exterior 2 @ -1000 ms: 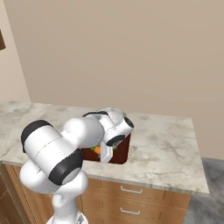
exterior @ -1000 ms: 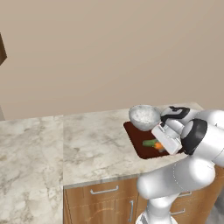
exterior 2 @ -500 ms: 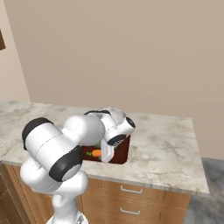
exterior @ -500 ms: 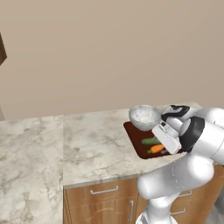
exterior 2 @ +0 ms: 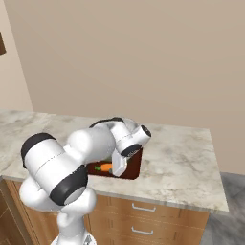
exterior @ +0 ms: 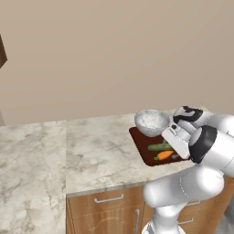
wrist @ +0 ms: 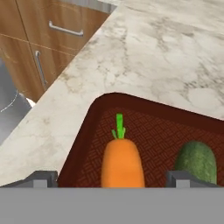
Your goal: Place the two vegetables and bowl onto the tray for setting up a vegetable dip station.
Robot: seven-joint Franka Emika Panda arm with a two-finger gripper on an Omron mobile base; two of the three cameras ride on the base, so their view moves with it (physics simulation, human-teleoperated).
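- Tray (exterior: 142, 151) as landmark: dark reddish-brown, rounded corners, flat on the marble counter (exterior: 96, 151) near its front edge; woven texture on its floor in the hand view (wrist: 157, 135).
- Carrot (exterior: 164, 155) lying on the tray, toward its front side; orange body with a green tip (wrist: 119, 127) aimed at a rounded tray corner in the hand view.
- Same carrot (exterior 2: 105, 167) visible in the right base view on the tray (exterior 2: 131, 168), partly screened by the arm.
- Cucumber (exterior: 160, 147) also on the tray, just behind the carrot and roughly parallel to it; dark green, close beside the carrot (wrist: 123, 163) in the hand view (wrist: 197, 161), not clearly touching.
- Bowl (exterior: 151, 122) at the tray's far end, light grey-white and speckled, upright; on the tray or just at its rim cannot be told.
- Gripper (wrist: 111, 178) poised directly over the carrot, tips spread apart, one dark fingertip (wrist: 42, 177) outside the tray's edge and the other between carrot and cucumber; nothing clamped between them.
- Wooden drawers with metal handles (exterior: 109, 199) below the counter, in front of the tray.
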